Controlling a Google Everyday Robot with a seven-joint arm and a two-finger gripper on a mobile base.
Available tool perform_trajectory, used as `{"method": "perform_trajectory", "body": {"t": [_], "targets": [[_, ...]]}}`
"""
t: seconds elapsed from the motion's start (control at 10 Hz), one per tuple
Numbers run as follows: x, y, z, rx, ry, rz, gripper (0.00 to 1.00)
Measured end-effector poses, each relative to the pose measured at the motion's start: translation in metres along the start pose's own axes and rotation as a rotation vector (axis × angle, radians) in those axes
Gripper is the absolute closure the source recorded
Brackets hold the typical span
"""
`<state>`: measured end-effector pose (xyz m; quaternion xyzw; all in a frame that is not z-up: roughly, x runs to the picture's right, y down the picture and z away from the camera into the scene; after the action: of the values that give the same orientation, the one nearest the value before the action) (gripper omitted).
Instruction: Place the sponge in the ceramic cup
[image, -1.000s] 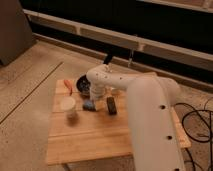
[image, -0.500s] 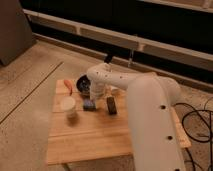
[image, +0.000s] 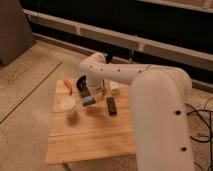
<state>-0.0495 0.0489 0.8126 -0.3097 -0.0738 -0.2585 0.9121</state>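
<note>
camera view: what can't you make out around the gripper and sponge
All in the camera view:
- gripper, raised over the table by the dark bowl: the arm hides just how it holds the sponge.
- dark bowl: right side hidden behind the arm.
- ceramic cup: its inside cannot be made out.

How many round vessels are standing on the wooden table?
2: the cup near the left edge of the table, and the dark bowl farther back, partly hidden by the gripper, shut on the sponge. The arm may hide more.
</note>
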Motion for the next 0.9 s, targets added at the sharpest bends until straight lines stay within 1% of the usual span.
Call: {"method": "perform_trajectory", "body": {"t": [0.1,0.3,0.6,0.8,0.9], "targets": [[-0.001,0.009,-0.009,-0.004,0.016,0.021,1.0],[-0.005,0.015,-0.022,0.004,0.034,0.053,1.0],[-0.002,0.012,-0.045,0.043,0.06,0.088,1.0],[0.0,0.007,-0.069,0.076,0.092,0.089,1.0],[-0.001,0.004,-0.08,0.085,0.109,0.08,1.0]]}}
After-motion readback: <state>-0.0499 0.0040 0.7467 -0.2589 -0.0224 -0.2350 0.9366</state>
